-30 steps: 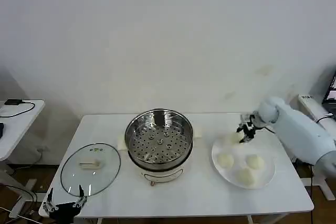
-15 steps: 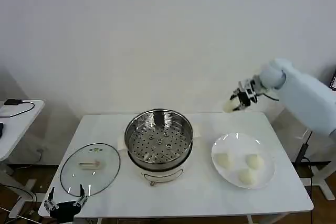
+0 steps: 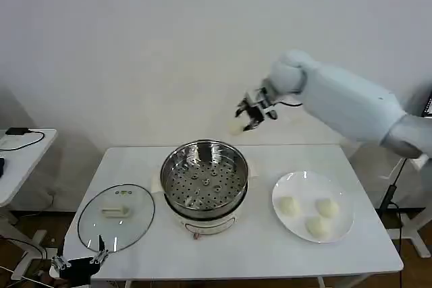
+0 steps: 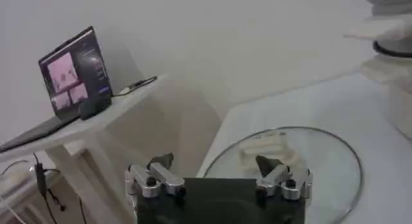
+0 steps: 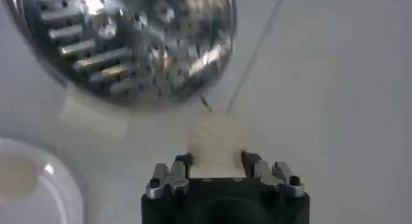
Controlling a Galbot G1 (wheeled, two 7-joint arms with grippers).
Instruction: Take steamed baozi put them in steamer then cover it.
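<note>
The right gripper (image 3: 244,118) hangs in the air above and just behind the steamer (image 3: 204,183), its fingers (image 5: 182,166) pinching one baozi (image 5: 217,144) between them, off the table (image 3: 263,247). Three more buns (image 3: 315,213) lie on the white plate (image 3: 344,230) to the steamer's right, and the glass lid (image 3: 116,215) lies flat to its left. The left gripper (image 4: 216,178) waits low at the table's front-left corner beside the lid, fingers spread and holding nothing.

A glass lid (image 3: 116,217) lay flat on the white worktop (image 3: 256,247); a white plate (image 3: 343,204) sat well apart.
</note>
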